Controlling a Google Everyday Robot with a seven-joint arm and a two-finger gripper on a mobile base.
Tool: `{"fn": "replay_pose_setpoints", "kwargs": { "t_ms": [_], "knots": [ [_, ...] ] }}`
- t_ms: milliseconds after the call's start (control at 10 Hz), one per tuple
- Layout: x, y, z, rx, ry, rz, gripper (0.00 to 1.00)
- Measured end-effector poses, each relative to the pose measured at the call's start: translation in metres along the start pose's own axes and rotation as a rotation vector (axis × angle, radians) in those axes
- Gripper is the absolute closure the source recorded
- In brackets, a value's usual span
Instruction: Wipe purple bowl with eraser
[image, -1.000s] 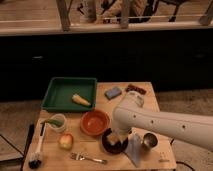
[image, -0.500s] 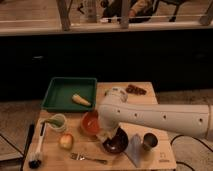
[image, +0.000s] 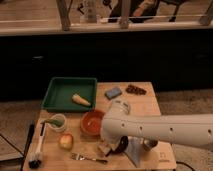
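Note:
The purple bowl (image: 121, 145) sits near the table's front edge, and only a dark sliver of it shows under my white arm. My gripper (image: 106, 144) hangs at the bowl's left rim, shut, its own tan fingers showing at its tip. The tan fingers are at the bowl's left side. Most of the bowl's inside is hidden by the arm.
An orange bowl (image: 92, 123) stands just left of the gripper. Also on the table are a green tray (image: 62, 90), a blue pad (image: 113, 92), a green mug (image: 57, 121), an apple (image: 65, 141), a fork (image: 89, 158), a brush (image: 37, 150), a grey cloth (image: 136, 151) and a metal cup (image: 149, 145).
My arm has swung left and lower over the front of the table. It now covers most of the purple bowl, with the gripper at the bowl's left rim.

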Motion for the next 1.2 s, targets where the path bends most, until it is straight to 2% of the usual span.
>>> {"fn": "replay_pose_setpoints", "kwargs": {
  "t_ms": [100,400,600,900,1200],
  "knots": [
    [0.007,0.013,0.0,-0.001,0.003,0.02,1.0],
    [0.026,0.02,-0.008,0.02,0.022,0.075,1.0],
    [0.035,0.008,-0.014,0.033,0.029,0.088,1.0],
    [0.047,-0.02,-0.02,0.028,0.037,0.088,1.0],
    [0.036,-0.049,-0.018,0.017,0.038,0.05,1.0]
  ]
}}
